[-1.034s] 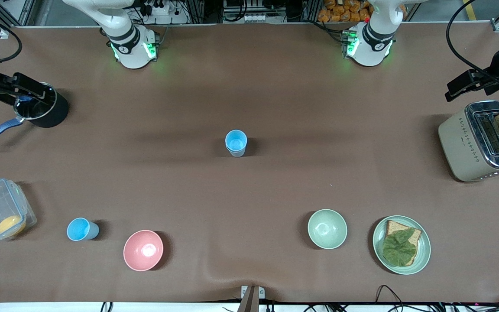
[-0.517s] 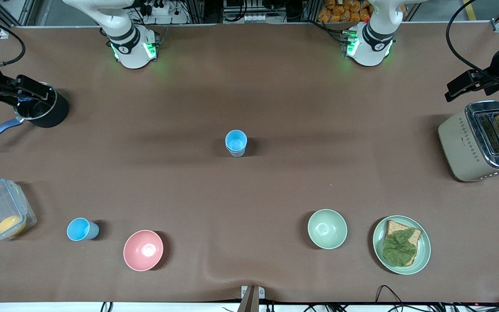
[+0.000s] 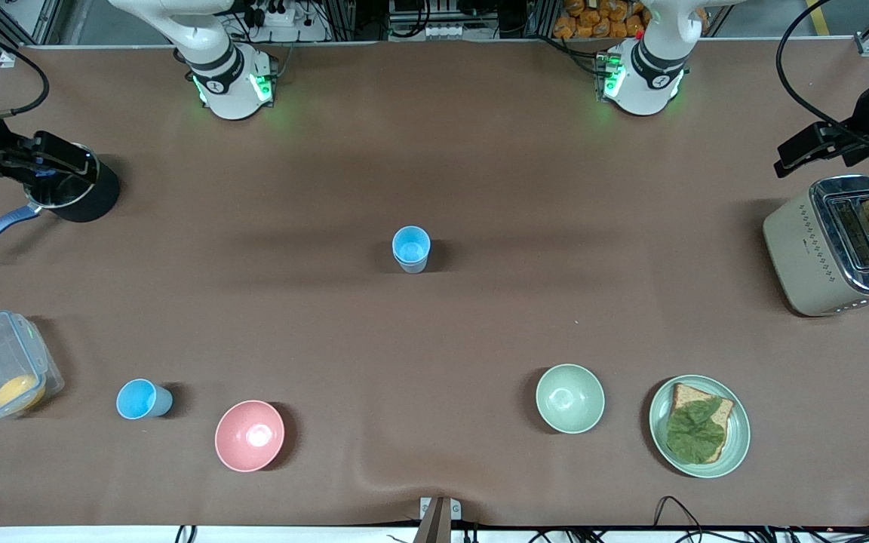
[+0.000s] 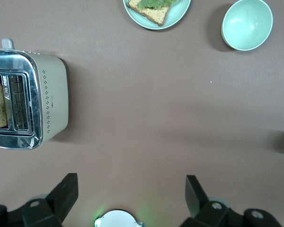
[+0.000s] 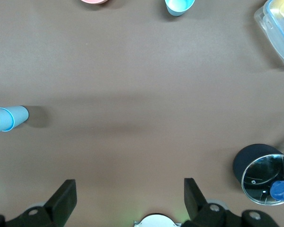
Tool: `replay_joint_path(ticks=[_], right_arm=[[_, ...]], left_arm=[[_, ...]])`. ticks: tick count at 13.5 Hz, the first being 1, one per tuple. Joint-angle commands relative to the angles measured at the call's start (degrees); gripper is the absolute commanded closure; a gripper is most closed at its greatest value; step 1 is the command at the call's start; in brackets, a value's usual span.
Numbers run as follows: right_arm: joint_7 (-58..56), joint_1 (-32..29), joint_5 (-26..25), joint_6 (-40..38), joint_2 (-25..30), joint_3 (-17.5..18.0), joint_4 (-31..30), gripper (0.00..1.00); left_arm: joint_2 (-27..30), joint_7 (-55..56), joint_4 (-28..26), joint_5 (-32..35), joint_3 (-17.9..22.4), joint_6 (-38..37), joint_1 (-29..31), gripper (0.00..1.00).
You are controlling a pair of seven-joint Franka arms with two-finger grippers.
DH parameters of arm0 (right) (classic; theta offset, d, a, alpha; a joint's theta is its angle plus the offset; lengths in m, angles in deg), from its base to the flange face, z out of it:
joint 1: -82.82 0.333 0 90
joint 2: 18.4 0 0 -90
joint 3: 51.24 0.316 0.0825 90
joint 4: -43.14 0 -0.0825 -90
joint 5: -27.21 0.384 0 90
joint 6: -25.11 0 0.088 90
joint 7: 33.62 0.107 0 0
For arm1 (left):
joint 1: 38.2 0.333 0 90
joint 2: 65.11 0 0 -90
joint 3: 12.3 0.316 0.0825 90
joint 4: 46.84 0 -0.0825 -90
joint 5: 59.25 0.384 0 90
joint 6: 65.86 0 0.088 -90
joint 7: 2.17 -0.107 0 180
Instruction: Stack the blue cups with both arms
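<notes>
Both hands gape: left hand (image 4: 131, 198) near toaster (image 4: 28, 99), right hand (image 5: 130, 198) near pot (image 5: 264, 174).

You see only part of the pink bowl (image 5: 94, 1) in the right wrist view, cut by the picture's edge; likewise the clear container (image 5: 278, 29) and the stacked blue cups (image 5: 7, 119). In the left wrist view, the toaster (image 4: 24, 99) and the plate (image 4: 157, 13) run off the edges.
</notes>
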Motion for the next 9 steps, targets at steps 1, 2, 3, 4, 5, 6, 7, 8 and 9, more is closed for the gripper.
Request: replay_joint_path(ticks=[1, 2, 3, 4, 5, 6, 7, 8, 9], right_arm=[[0.9, 0.2, 0.4, -0.5, 0.0, 0.0, 0.1, 0.00], [0.9, 0.2, 0.4, -0.7, 0.0, 0.0, 0.1, 0.00], [0.8, 0.2, 0.4, -0.7, -0.1, 0.0, 0.1, 0.00], [0.7, 0.2, 0.4, -0.7, -0.1, 0.0, 0.1, 0.00], [0.7, 0.2, 0.4, -0.7, 0.0, 0.0, 0.1, 0.00], [0.7, 0.2, 0.5, -0.8, 0.0, 0.0, 0.1, 0.00], [0.6, 0.2, 0.4, -0.9, 0.0, 0.0, 0.1, 0.00], [0.5, 0.2, 0.4, -1.0, 0.0, 0.0, 0.1, 0.00], [0.5, 0.2, 0.4, -1.1, 0.0, 0.0, 0.1, 0.00]], left_arm=[[0.3, -1.7, -0.3, -1.0, -0.3, 0.5, 0.8, 0.00], [0.3, -1.7, -0.3, -1.1, -0.3, 0.5, 0.8, 0.00], [0.3, -1.7, -0.3, -1.1, -0.3, 0.5, 0.8, 0.00], [0.3, -1.7, -0.3, -1.1, -0.3, 0.5, 0.8, 0.00], [0.3, -1.6, -0.3, -1.0, -0.3, 0.5, 0.8, 0.00], [0.3, -1.7, -0.3, -1.1, -0.3, 0.5, 0.8, 0.00], [0.2, -1.6, -0.3, -1.1, -0.3, 0.5, 0.8, 0.00], [0.2, -1.7, -0.3, -1.0, -0.3, 0.5, 0.8, 0.00], [0.2, -1.7, -0.3, -1.1, -0.3, 0.5, 0.8, 0.00]])
